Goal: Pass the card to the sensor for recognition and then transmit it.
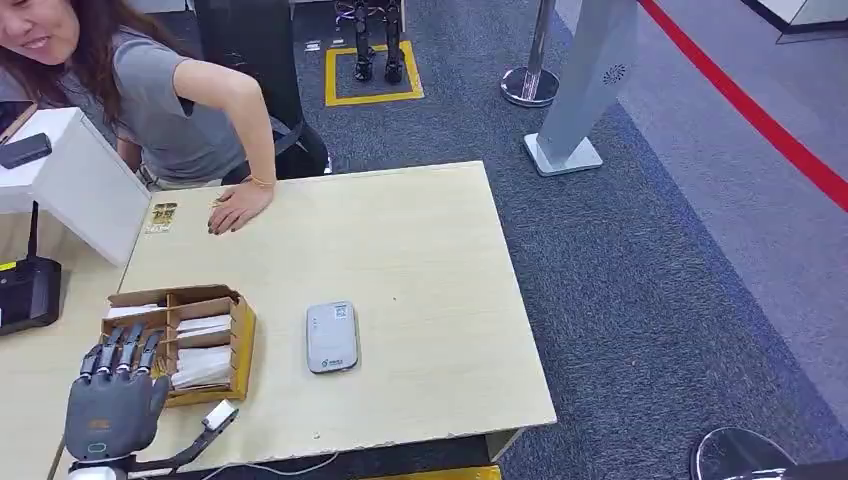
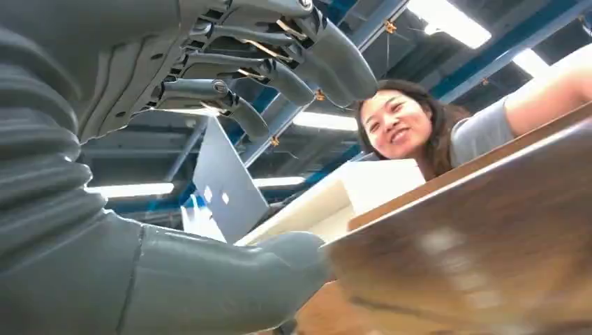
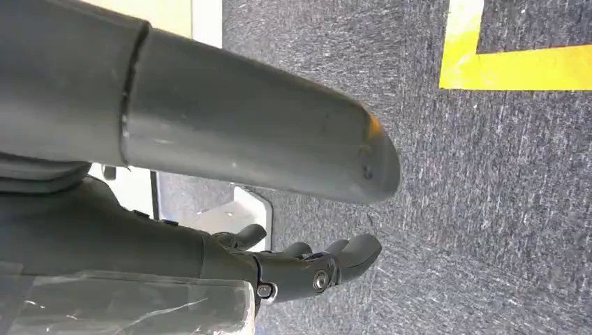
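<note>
Head view looks down on the table (image 1: 420, 260); wrist views sit close.

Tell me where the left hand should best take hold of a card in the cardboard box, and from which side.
Probably the cards' upper edges, from above: they sit between the dividers of the cardboard box, open only on top. The left hand is beside it.

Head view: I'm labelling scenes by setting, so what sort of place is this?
Probably a mock reception or check-in desk in a large exhibition or test hall: a wooden table with a card box and grey card reader, a stanchion post, and carpet with yellow floor markings.
</note>
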Controlling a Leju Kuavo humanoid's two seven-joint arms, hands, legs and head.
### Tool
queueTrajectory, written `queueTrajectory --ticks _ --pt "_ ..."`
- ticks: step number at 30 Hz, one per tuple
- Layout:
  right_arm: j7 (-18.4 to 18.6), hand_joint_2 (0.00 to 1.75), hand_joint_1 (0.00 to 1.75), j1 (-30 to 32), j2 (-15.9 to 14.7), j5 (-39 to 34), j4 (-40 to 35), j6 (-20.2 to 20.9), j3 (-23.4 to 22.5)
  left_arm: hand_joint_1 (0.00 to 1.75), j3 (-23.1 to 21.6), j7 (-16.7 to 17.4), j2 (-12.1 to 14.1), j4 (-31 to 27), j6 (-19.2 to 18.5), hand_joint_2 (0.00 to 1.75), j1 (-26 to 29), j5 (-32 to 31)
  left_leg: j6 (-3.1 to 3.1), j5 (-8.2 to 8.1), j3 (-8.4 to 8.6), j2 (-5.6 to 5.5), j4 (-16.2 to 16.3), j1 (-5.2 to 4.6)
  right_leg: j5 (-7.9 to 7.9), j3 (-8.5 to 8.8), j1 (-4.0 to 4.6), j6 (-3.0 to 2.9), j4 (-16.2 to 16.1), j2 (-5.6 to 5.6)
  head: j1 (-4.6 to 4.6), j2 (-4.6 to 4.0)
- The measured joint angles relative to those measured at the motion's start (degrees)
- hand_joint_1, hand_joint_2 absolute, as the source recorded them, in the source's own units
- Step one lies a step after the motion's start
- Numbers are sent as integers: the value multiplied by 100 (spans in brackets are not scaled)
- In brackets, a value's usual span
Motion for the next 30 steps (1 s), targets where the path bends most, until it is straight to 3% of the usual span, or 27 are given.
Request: queueTrajectory --ticks 7,16,30 --pt "59 0 0 23 0 -9 0 -31 -2 42 673 0 334 -265 -81 175 510 0 -1 -1 -1 2 -1 1 -3 -4 0 0 0 2 0 0" --pt "83 0 0 22 0 -4 0 -42 0 40 1223 2 441 -426 -109 175 917 0 0 0 0 1 -1 0 -2 0 0 0 0 1 0 0" --pt "87 0 0 19 0 28 0 -46 0 47 1252 2 253 -319 -160 175 1002 0 0 -1 -1 -1 -1 -1 -2 0 0 0 -1 0 0 -2"
